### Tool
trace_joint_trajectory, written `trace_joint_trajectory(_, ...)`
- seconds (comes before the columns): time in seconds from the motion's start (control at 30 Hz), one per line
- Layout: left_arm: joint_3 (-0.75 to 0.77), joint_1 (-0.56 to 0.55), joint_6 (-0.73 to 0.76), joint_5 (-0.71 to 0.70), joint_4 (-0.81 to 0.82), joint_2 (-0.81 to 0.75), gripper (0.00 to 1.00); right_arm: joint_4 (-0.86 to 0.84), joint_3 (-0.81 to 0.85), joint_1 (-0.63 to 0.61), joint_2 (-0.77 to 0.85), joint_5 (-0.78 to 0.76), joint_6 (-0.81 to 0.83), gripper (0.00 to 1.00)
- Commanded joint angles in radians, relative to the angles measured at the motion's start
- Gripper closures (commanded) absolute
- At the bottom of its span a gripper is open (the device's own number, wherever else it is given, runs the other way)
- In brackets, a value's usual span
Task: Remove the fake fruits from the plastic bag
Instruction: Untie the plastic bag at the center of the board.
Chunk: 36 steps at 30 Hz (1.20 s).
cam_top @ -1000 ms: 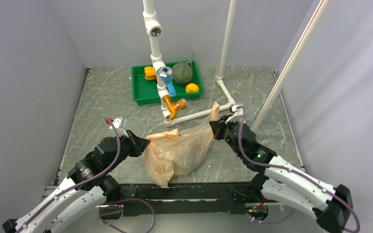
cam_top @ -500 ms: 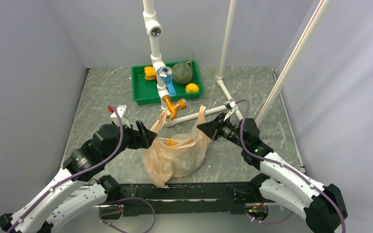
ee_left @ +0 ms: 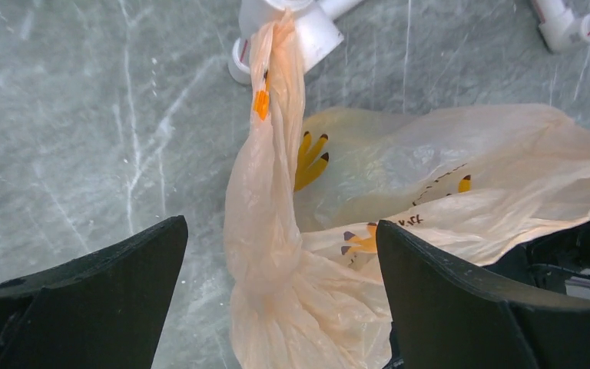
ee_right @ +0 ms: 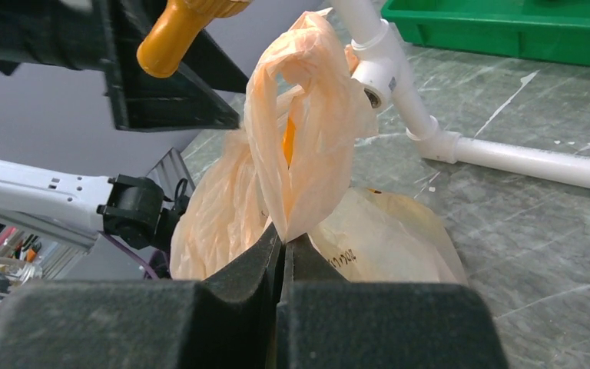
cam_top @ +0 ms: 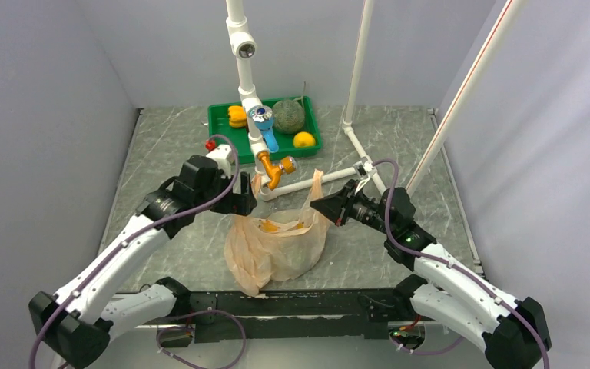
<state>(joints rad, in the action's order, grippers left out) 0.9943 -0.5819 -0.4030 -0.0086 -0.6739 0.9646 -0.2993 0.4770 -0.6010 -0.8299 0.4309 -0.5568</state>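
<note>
The plastic bag (cam_top: 276, 246) is peach-beige with yellow banana prints and slumps on the table between my arms. My right gripper (ee_right: 283, 238) is shut on the bag's right handle loop (cam_top: 316, 184) and holds it up. The left handle loop (ee_left: 265, 154) stands twisted upward toward the white pipe. My left gripper (ee_left: 280, 231) is open above it, its fingers (ee_left: 115, 277) wide on either side and apart from the plastic. In the top view the left gripper (cam_top: 247, 201) hangs by the bag's left rim. The fake fruits are hidden inside the bag; only the yellow banana prints show.
A green tray (cam_top: 223, 150) at the back holds a netted melon (cam_top: 289, 116), a yellow-orange pepper (cam_top: 236, 116) and an orange ball (cam_top: 304, 140). A white pipe frame with an orange tap (cam_top: 275, 167) stands just behind the bag; its foot pipe (cam_top: 311, 182) lies on the table.
My left gripper has opened, let go of the bag's left handle and swung up and back. The right gripper has pulled its handle leftward and the bag now stands more upright.
</note>
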Motion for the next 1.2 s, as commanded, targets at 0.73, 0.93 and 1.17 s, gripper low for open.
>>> trace_joint_trajectory(0.73,-0.090,0.279,-0.101,0.493,0.345,-0.084,0.85,0.028,0.029,0.004,0.064,-0.223,-0.051,1.00)
trace_joint_trajectory(0.93,-0.039,0.305,-0.034,0.409,0.358,-0.192,1.00,-0.018,0.057,0.019,0.021,-0.263,-0.107,1.00)
trace_joint_trajectory(1.17,0.067,0.342,-0.010,0.425,0.391,-0.175,1.00,-0.049,0.157,0.059,-0.053,-0.279,-0.116,1.00)
